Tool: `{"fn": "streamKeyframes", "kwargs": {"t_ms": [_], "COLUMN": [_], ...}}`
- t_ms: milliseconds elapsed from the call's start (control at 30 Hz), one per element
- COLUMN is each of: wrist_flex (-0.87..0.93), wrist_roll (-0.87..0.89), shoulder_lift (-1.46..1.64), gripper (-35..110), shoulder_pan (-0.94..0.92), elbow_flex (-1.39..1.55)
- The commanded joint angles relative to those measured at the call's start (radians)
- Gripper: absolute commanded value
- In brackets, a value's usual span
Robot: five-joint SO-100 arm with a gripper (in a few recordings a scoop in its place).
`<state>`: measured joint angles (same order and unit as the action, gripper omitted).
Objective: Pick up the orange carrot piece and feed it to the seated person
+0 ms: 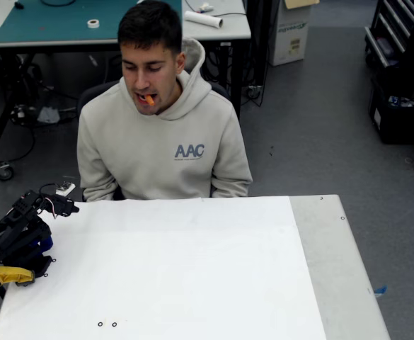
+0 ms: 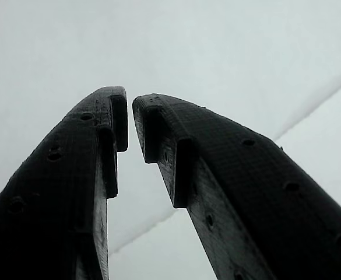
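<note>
Fixed view: we found the seated person at the far edge of the table, facing it, in a light beige hoodie with "AAC" lettering on the chest. The orange carrot piece sat between the person's lips, a small bright stub poking out of the mouth, well apart from the arm.

We noted the black arm folded low at the table's left edge in this view, near the person's elbow but not touching it. The gripper sat at the table's far left corner; from here we could not read its jaws. A yellow tool handle lay just below the arm at the left edge. The white sheet covered most of the tabletop, with a bare grey strip along its right side. Behind the person we saw a desk with a teal mat, a roll of tape and a white tube on it.

Wrist view: we saw the gripper from behind, its two black fingers converging at the tips, with a narrow gap left between them. The tips were nearly together, and nothing was held between them. Beyond them lay pale, plain surface, crossed by a faint diagonal edge.
</note>
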<state>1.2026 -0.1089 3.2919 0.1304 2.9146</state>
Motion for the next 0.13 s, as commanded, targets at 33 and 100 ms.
{"fn": "streamKeyframes", "kwargs": {"t_ms": [33,100], "wrist_flex": [0.014,0.014], "wrist_roll": [0.000,0.000], "shoulder_lift": [0.012,0.012], "gripper": [-3,-3], "shoulder_pan": [0.023,0.023], "elbow_flex": [-0.014,-0.014]}}
